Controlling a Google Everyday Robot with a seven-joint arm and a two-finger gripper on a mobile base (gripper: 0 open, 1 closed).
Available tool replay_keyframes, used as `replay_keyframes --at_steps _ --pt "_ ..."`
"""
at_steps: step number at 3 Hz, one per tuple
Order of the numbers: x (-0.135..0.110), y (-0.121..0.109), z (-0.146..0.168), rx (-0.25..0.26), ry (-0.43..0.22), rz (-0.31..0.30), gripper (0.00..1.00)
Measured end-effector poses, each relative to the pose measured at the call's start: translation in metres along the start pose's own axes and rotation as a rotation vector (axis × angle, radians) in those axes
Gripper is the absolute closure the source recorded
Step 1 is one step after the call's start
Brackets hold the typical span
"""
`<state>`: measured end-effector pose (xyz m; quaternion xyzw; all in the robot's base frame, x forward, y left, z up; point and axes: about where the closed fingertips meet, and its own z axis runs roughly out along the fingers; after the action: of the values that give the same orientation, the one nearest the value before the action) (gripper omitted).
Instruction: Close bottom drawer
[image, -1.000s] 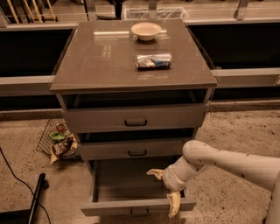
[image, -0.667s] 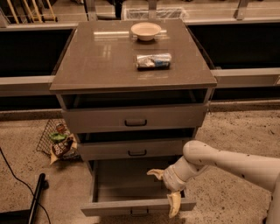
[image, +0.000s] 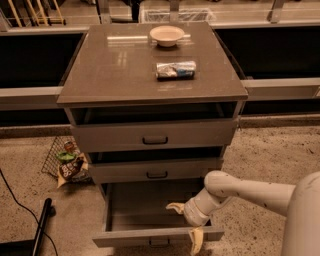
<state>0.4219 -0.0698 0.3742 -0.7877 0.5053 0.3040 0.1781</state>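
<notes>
The bottom drawer (image: 150, 235) of the grey cabinet is pulled far out, with its inside showing bare. Its small dark handle (image: 159, 242) sits at the centre of the front panel, at the frame's lower edge. My gripper (image: 186, 223) is at the drawer's front right corner, on a white arm coming in from the right. It is open: one yellowish finger (image: 175, 206) points into the drawer and the other (image: 196, 241) hangs down over the front panel.
The top drawer (image: 154, 135) and the middle drawer (image: 156, 171) stand slightly out. A bowl (image: 167, 35) and a lying can (image: 175, 69) are on the cabinet top. A wire basket with snack bags (image: 67, 161) and a black pole with a cable (image: 42, 225) are on the floor at left.
</notes>
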Motion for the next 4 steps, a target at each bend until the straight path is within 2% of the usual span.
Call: replay_keyframes --at_steps 1,3,4 --pt "0.023 0.004 0.026 -0.008 -0.016 0.004 0.0" --pt "0.049 0.019 0.056 0.002 -0.044 0.019 0.42" --pt "0.05 0.02 0.058 0.001 -0.047 0.02 0.66"
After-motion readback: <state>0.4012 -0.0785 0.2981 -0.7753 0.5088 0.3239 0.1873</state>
